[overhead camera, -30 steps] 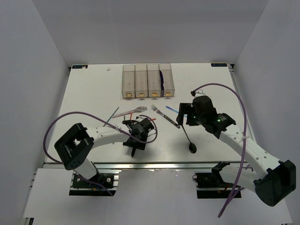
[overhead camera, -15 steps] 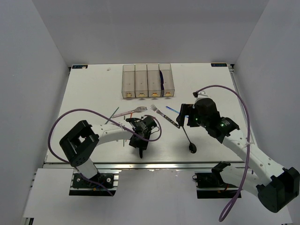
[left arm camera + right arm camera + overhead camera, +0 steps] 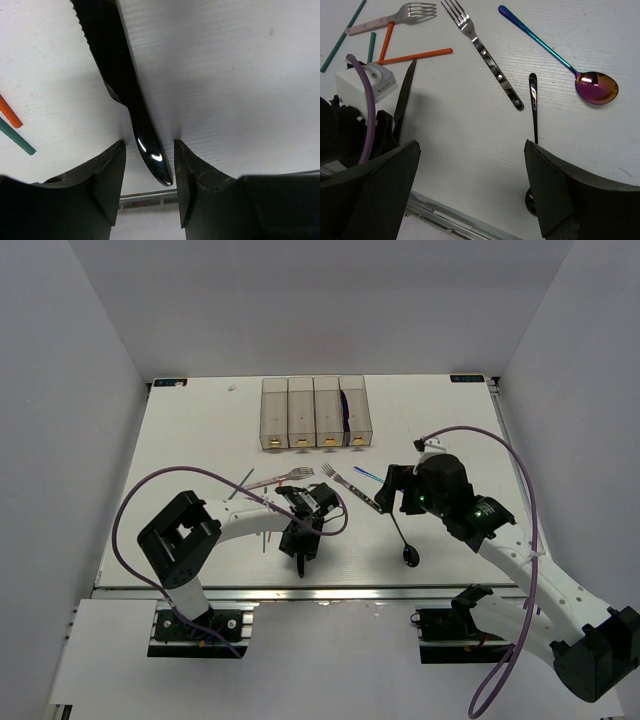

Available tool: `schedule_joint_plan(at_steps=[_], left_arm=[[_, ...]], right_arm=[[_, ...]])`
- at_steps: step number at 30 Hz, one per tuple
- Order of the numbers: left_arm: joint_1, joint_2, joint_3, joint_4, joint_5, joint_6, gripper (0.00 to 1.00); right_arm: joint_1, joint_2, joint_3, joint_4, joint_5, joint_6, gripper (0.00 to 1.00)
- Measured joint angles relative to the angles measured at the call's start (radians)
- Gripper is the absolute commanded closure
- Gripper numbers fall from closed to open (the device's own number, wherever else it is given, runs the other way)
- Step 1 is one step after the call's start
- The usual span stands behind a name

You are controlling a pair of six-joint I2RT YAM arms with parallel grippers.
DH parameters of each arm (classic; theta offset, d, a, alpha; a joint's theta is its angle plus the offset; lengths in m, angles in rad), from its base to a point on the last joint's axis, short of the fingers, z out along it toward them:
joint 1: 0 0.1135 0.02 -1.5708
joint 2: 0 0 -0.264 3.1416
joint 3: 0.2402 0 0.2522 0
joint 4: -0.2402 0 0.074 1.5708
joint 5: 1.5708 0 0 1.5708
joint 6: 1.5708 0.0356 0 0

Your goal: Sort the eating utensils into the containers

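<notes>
Body: left arm (image 3: 235, 525), right arm (image 3: 520, 558) white-shelled, black joints; purple cables (image 3: 128, 512) loop (green LED (image 3: 478, 510), right); left gripper (image 3: 149, 167), right gripper (image 3: 470, 185) black.

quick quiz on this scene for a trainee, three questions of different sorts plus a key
1. True or false: the open left hand straddles a black knife.
2. How many forks show in the right wrist view?
3. Which of the bins holds a utensil? A leftmost, B rightmost, C none.
Key: 1 true; 2 two; 3 B.
</notes>
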Motion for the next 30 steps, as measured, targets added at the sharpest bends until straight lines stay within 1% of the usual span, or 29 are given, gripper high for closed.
schedule_joint_plan(at_steps=[10, 14, 26, 29, 30], left_arm=[[0.011, 0.010, 0.013, -0.015, -0.008, -0.060, 0.47], [0.016, 0.014, 0.018, -0.020, -0.013, -0.069, 0.49], [0.017, 0.019, 0.024, -0.020, -0.026, -0.090, 0.49], [0.017, 0.020, 0.024, -0.017, -0.031, -0.093, 0.50], [0.017, 0.020, 0.024, -0.016, -0.032, -0.095, 0.53]], right_arm=[[0.002, -0.002, -0.002, 0.027, -0.034, 0.003, 0.11], [0.002, -0.002, -0.008, 0.035, -0.040, 0.003, 0.11], [0.002, -0.003, -0.034, 0.049, -0.053, 0.003, 0.11], [0.002, -0.005, -0.034, 0.051, -0.053, 0.003, 0.11], [0.002, -0.006, -0.034, 0.052, -0.057, 0.003, 0.11]])
